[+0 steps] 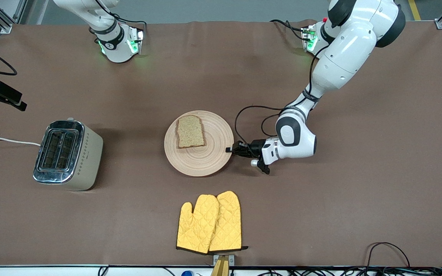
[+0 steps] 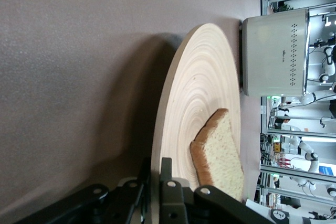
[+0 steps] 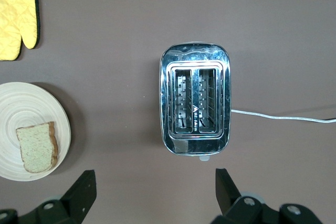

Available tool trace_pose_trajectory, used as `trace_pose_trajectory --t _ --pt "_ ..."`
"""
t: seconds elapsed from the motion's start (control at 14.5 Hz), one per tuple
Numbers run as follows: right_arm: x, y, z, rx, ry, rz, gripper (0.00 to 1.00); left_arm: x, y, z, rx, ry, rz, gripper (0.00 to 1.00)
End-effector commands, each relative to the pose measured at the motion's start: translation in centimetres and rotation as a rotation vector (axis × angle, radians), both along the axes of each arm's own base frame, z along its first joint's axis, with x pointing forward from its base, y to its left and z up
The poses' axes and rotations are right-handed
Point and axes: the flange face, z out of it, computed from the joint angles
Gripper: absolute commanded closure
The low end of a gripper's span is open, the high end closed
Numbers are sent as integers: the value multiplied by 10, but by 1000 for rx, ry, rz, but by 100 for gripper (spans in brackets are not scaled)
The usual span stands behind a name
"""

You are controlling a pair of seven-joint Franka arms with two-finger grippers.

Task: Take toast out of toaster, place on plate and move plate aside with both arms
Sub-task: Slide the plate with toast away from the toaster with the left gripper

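Toast: we see it lying on the plate.
Left gripper: jaws clamp the plate's rim.
Right gripper: jaws spread, above the toaster on the bench.

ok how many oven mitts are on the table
2. Both yellow oven mitts lie side by side, overlapping, nearer the front camera than the plate. One sits toward the right arm's end, the other toward the left arm's end. Nothing suggests a third beneath them.
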Motion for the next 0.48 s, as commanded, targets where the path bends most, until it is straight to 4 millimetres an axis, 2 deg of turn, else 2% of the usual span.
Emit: trace_pose_trajectory --t 0.0,0.21,0.41 --pt "1 1 3 -2 -1 11 0 11 3 16 -23 -15 41 100" --pt "1 2 2 -2 4 13 0 27 33 50 -20 -37 89 100" --pt "0 2 4 -2 2 14 0 40 88 84 -7 -61 160 100"
